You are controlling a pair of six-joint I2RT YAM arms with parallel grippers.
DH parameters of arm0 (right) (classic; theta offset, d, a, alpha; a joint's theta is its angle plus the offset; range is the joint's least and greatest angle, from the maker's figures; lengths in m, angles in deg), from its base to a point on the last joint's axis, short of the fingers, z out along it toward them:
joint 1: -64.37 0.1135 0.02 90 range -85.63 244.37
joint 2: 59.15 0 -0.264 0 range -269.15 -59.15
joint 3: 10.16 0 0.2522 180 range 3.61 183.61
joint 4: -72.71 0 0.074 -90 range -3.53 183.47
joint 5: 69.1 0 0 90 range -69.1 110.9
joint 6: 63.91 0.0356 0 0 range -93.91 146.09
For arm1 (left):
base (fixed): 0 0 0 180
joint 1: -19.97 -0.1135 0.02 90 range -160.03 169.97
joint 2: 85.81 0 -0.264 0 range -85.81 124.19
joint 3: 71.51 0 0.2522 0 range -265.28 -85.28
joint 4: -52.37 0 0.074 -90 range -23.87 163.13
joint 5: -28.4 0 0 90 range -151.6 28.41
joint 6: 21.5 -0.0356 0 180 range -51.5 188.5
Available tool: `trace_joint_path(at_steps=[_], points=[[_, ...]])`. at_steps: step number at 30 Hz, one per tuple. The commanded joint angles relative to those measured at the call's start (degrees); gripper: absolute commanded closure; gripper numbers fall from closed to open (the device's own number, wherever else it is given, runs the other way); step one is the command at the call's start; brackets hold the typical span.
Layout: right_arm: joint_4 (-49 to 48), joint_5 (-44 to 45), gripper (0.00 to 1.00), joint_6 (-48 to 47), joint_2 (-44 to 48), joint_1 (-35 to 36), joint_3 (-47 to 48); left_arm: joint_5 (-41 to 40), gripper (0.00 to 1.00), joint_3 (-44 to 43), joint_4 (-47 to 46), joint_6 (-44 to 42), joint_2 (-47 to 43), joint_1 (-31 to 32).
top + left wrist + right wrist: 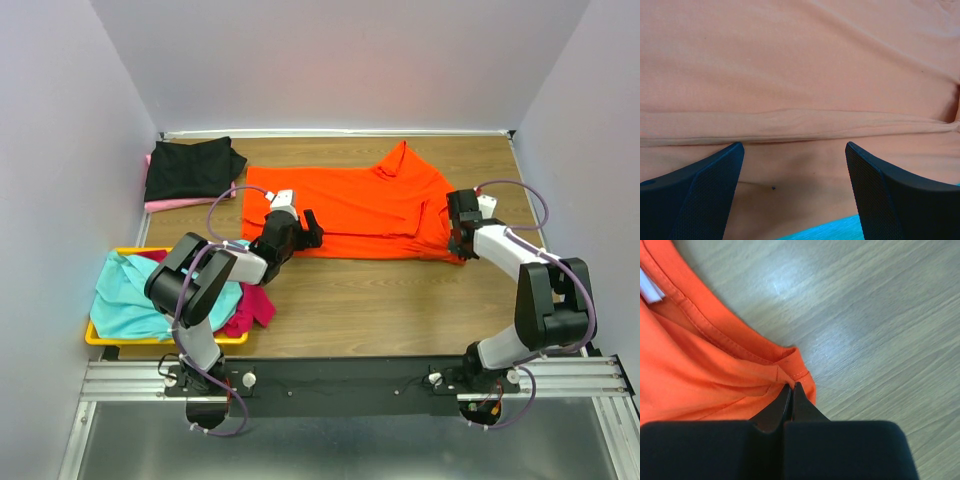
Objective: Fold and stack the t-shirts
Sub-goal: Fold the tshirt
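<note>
The bright orange t-shirt (350, 205) lies spread across the middle of the wooden table, neck opening toward the right. My left gripper (311, 229) hovers over its near-left edge, open; in the left wrist view both fingers stand wide apart (794, 146) above a long fold in the orange cloth (800, 75). My right gripper (462, 250) is at the shirt's near-right corner. There its jaws are shut (791, 386), pinching a small tuck of orange t-shirt (700, 370) beside a stitched hem.
A black t-shirt (190, 168) rests on a pale pink one (165, 205) at the back left. A yellow tray (100, 335) at the near left holds a teal t-shirt (130, 295) and a magenta one (255, 305). Bare wood (880, 315) lies right of the orange shirt.
</note>
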Motion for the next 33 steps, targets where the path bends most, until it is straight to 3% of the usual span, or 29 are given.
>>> trace_joint_path(at_steps=[1,11,16,20,26,30,33], points=[[2.4,5.4,0.99,-1.0,-0.8,-0.8,3.0,-2.4,0.09,0.7,1.5,-1.5,1.4,-0.9],[5.1,10.1,0.88,-3.0,-2.6,-0.8,6.2,-2.9,0.09,1.2,1.8,-1.8,0.3,-0.9],[7.5,15.3,0.73,-0.3,-3.6,-0.8,6.9,-3.5,0.09,1.7,2.3,-1.9,-0.4,-1.0],[7.8,16.0,0.48,0.4,-2.9,-0.7,6.9,-3.4,0.09,1.7,2.3,-1.8,-0.8,-1.0],[7.0,8.7,0.32,0.6,1.1,-0.8,5.6,-2.2,0.09,1.7,2.5,-1.5,-1.4,-1.0],[3.9,-3.1,0.27,0.0,6.7,-0.8,2.3,-2.0,0.09,1.8,2.4,-1.5,-1.8,-1.0],[3.5,-5.9,0.25,1.0,8.5,-0.8,0.7,-1.9,0.09,1.9,2.4,-1.5,-2.2,-1.0]])
